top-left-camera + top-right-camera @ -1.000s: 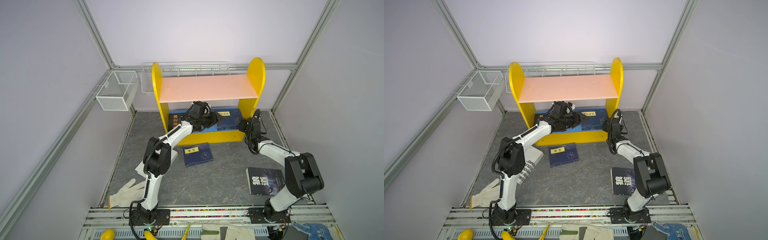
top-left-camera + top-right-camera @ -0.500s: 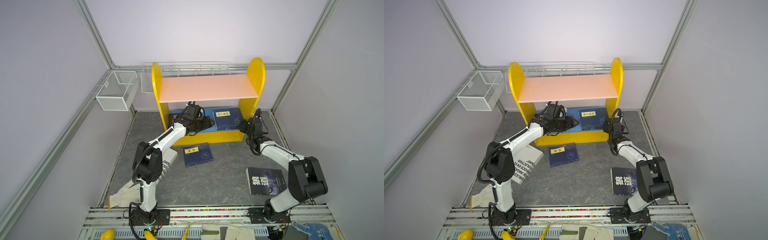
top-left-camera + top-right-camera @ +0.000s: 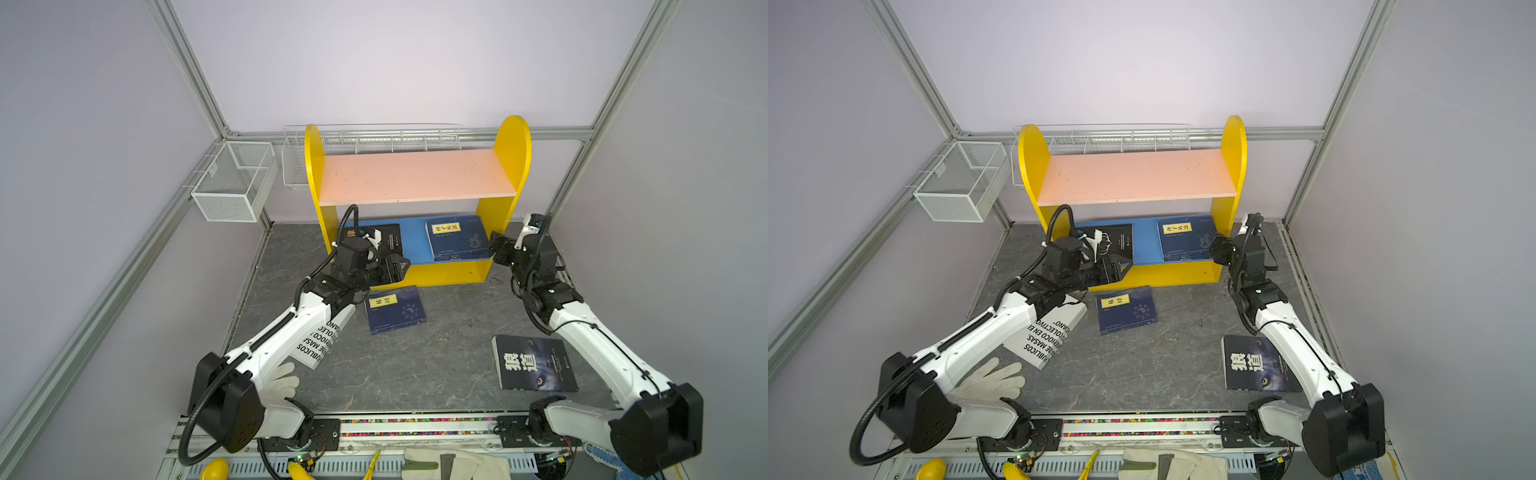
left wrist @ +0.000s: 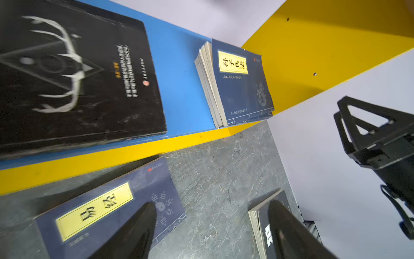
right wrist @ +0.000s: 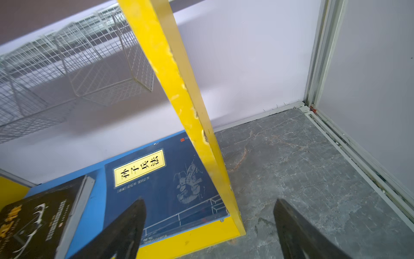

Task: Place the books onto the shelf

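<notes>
The shelf (image 3: 415,176) stands at the back with a pink upper board and a blue lower board (image 3: 413,245). On the lower board lie a black book (image 3: 384,243) (image 4: 67,78) and a stack of navy books (image 3: 455,239) (image 5: 161,179). A navy book (image 3: 395,309) (image 4: 107,215), a wolf-eye book (image 3: 532,363) and a white book (image 3: 1046,332) under the left arm lie on the floor. My left gripper (image 3: 399,266) (image 4: 210,224) hangs open and empty before the shelf's front. My right gripper (image 3: 496,247) (image 5: 208,224) is open and empty, straddling the right yellow panel's front edge.
White wire baskets (image 3: 232,180) (image 3: 374,139) hang on the left and back walls. A white glove (image 3: 282,382) lies beside the left arm's base, and more gloves (image 3: 453,465) lie at the front rail. The right wall stands close behind the right arm.
Both grippers have drawn back out of the lower shelf, their jaws opening wider. The left one moved left and toward the front. The navy stack stays on the blue board.
</notes>
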`<state>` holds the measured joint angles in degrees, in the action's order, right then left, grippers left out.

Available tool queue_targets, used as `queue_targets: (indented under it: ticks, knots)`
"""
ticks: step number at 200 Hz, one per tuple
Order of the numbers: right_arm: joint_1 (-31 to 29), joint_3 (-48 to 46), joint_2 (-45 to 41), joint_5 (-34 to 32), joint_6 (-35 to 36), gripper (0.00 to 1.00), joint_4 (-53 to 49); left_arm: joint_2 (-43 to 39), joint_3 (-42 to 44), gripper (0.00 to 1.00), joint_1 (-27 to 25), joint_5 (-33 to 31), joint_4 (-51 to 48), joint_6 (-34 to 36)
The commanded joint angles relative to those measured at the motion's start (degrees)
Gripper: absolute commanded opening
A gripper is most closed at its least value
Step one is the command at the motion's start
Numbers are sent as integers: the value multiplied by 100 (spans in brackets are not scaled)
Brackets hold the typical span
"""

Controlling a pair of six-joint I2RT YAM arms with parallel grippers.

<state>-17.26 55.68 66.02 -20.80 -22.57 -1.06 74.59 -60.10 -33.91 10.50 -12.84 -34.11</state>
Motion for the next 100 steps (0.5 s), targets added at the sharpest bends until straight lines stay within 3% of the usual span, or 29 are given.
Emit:
queue_targets:
  ticks: [1, 31, 57, 100]
  knots:
    - [-85, -384, -630, 187, -216, 92, -1019, -371, 808, 80, 12, -812, -202, -137]
    - [-158, -929, -1576, 563, -497, 93, -1712, -744, 1788, 80, 85, -1000, -101, -404]
    - [-334, -1600, -2007, 974, -1023, 94, -1511, -532, 2363, 79, 239, -829, 530, -594]
    - [-1192, -2230, -1205, 1152, -1223, 94, -294, 324, 2184, 78, 297, -799, 810, -657]
